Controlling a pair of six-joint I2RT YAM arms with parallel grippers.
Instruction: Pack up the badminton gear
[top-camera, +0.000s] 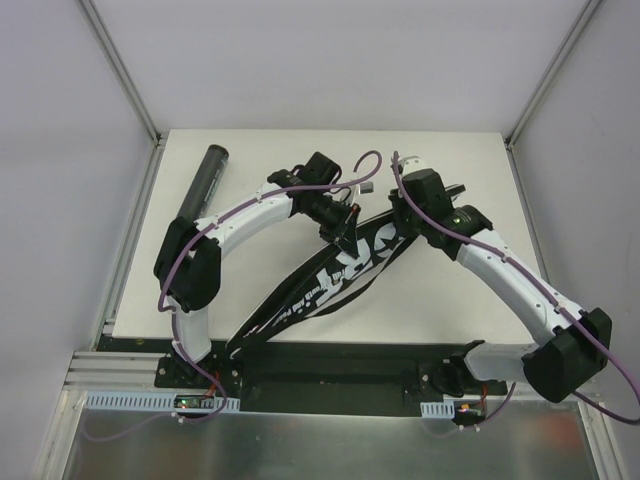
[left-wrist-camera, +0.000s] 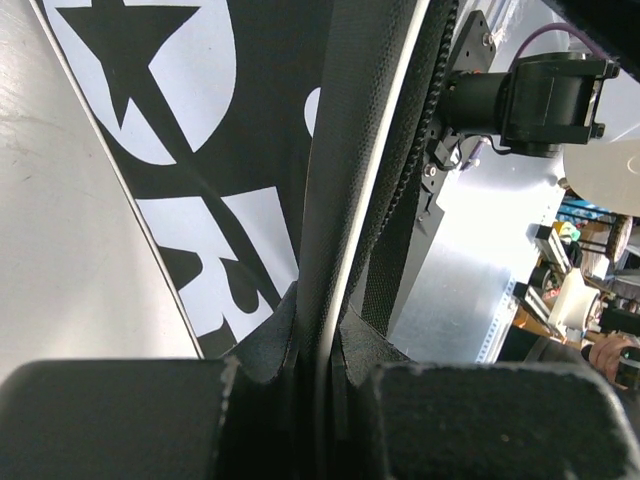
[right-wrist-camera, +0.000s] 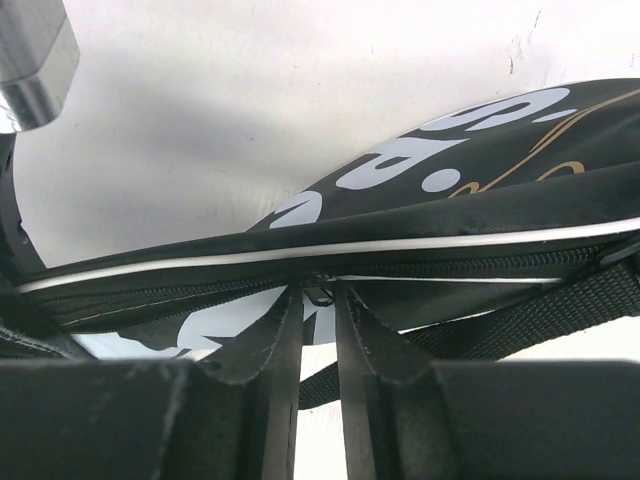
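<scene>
The black bag (top-camera: 330, 280) lettered SPORT in white lies diagonally across the table, from the near left to the far middle. My left gripper (top-camera: 347, 228) is shut on the bag's piped edge (left-wrist-camera: 345, 200), fabric pinched between its pads. My right gripper (top-camera: 400, 210) sits at the bag's far end, its fingertips closing on the small zipper pull (right-wrist-camera: 320, 293) on the zip line. The bag also shows in the right wrist view (right-wrist-camera: 470, 170). The long black tube (top-camera: 205, 180) lies at the far left, apart from both grippers. Rackets and shuttlecocks are out of view.
The bag's black webbing strap (right-wrist-camera: 560, 310) trails below the zip. The white table (top-camera: 460, 300) has grey walls on the left, back and right. A black mounting rail (top-camera: 330, 365) runs along the near edge under the bag's tip.
</scene>
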